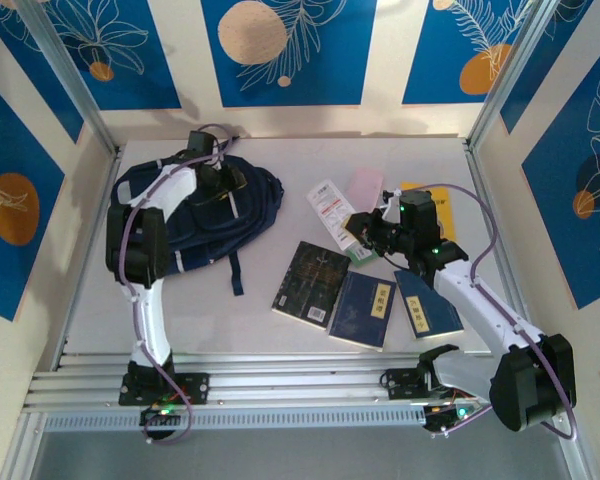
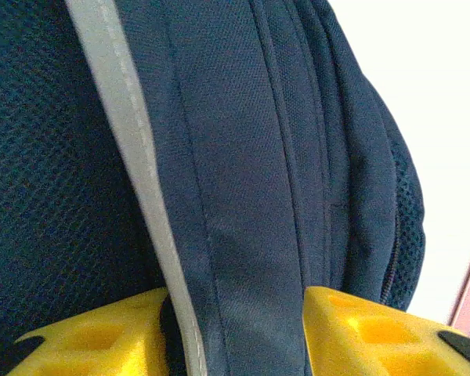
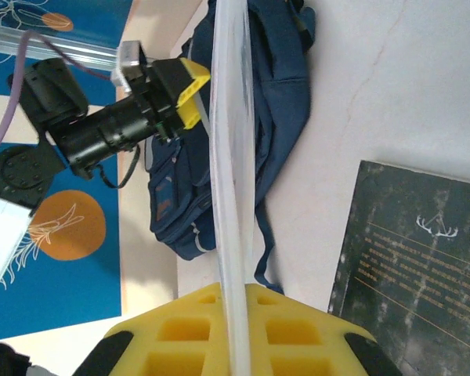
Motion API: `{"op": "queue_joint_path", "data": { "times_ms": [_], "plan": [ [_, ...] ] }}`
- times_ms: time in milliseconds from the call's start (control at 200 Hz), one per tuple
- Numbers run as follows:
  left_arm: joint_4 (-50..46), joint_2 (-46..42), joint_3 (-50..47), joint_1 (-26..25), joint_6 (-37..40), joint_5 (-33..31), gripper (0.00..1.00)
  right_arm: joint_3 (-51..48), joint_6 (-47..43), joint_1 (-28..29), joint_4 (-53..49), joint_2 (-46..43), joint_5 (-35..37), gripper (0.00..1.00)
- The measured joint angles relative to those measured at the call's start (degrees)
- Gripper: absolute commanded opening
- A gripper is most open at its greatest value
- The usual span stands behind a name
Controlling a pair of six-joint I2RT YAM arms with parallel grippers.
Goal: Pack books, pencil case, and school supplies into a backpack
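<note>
- at the back left of the bench point(image 1: 210, 320): navy backpack point(image 1: 255, 210), lying flat, grey stripe and dark straps showing.
- closing on a raised fold of that backpack point(image 2: 243, 157): left hand point(image 2: 235, 294), one yellow finger point(image 2: 94, 345) to each side of the fabric, beside the grey stripe.
- from above, left hand point(image 1: 218, 178) down over the far end of the bag, arm arched across it.
- to the right of the backpack, past a gap of bare bench: white packet point(image 1: 328, 208) with red print, clenched at its near end by the right hand point(image 1: 363, 232).
- seen edge-on from the right wrist: white packet point(image 3: 229, 157) running up from between the yellow pads of the right hand point(image 3: 235, 313), with the backpack point(image 3: 274, 102) and left hand point(image 3: 184, 86) beyond.
- just behind the packet: pink case point(image 1: 366, 186), flat on the bench.
- right of the case, partly under the right arm: yellow book point(image 1: 443, 210).
- nearer the arms: black book point(image 1: 312, 282) with gold pattern, apart from the bag; also at the right of the right wrist view point(image 3: 415, 258).
- beside it to the right: two navy books point(image 1: 363, 310) with pale labels, close side by side.
</note>
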Motion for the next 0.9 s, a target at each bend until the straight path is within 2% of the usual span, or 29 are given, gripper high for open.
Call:
{"op": "queue_joint_path", "data": {
  "times_ms": [45, 150, 340, 510, 680, 900],
  "plan": [
    [0.07, 1.14, 0.98, 0.0, -0.44, 0.81, 0.27, -0.26, 0.0, -0.02, 0.72, 0.22, -0.37, 0.0],
    [-0.31, 2.89, 2.67, 0.07, -0.24, 2.14, 0.0, -0.63, 0.0, 0.0, 1.2, 0.98, -0.74, 0.0],
    [-3.13, 3.37, 5.57, 0.07, 2.58, 3.63, 0.0, -0.63, -0.68, -0.13, 0.09, 1.22, -0.28, 0.0],
    [-10.54, 1.57, 9.81, 0.07, 7.02, 3.87, 0.0, 1.97, -4.04, 0.07, -6.21, 1.2, 2.6, 0.0],
    [-19.15, -5.35, 11.85, 0.13, 11.76, 5.51, 0.0, 4.9, -7.1, 0.07, -10.01, -0.09, 5.62, 0.0],
    [-25.09, -19.12, 10.12, 0.39, 16.26, 10.32, 0.0, 8.33, -10.36, 1.57, -12.02, 0.28, 4.42, 0.0]
  ]
}}
